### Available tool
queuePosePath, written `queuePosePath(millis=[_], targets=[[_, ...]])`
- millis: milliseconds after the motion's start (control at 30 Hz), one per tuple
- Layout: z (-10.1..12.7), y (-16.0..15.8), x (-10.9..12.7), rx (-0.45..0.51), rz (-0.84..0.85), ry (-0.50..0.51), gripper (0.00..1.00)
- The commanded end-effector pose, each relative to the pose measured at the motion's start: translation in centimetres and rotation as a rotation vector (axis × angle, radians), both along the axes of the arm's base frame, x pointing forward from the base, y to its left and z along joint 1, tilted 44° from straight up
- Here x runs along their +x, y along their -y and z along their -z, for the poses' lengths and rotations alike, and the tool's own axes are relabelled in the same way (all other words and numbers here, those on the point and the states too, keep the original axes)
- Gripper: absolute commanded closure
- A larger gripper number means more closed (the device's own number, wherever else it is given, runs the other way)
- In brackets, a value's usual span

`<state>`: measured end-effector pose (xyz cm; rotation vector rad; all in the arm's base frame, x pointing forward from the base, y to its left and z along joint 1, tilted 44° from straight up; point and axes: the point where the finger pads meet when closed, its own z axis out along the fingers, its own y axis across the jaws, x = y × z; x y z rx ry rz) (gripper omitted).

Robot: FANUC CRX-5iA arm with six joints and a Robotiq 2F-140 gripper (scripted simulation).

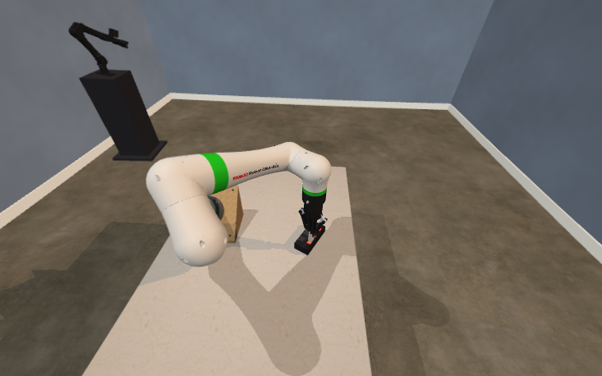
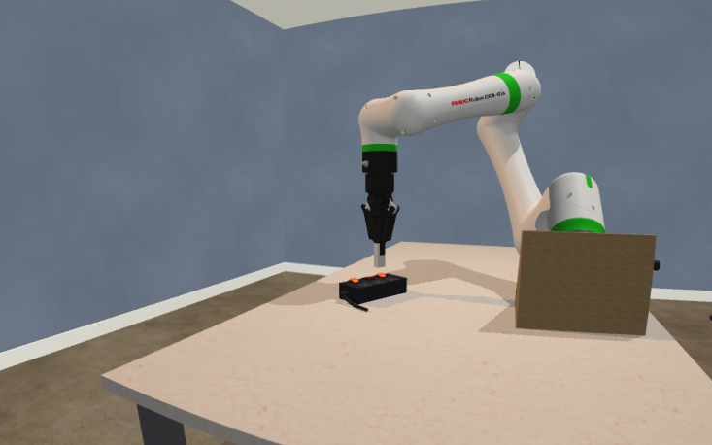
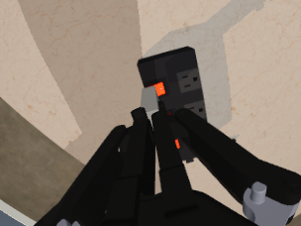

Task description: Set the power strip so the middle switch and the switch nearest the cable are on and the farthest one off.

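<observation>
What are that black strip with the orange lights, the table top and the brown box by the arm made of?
Strip: looks like matte black plastic, dull with no glints; its orange switches seem glossy plastic. Table top: pale beige with faint veins, like polished stone or laminate. Box: flat brown with fine grain, probably wood or cardboard.

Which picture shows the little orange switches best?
The exterior view: the orange switches sit unhidden on top of the power strip, under the shut gripper. In the wrist view the fingers cover some; in the top view they look tiny.
</observation>
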<state>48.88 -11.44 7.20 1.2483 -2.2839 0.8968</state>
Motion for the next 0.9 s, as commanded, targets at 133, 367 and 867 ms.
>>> queuePosePath(millis=[133, 367, 867], targets=[[0.56, 0.54, 0.01, 0.0, 0.0, 0.0, 1.0], [0.77, 0.75, 0.01, 0.0, 0.0, 0.0, 1.0], [0.88, 0.86, 0.0, 0.0, 0.0, 0.0, 1.0]])
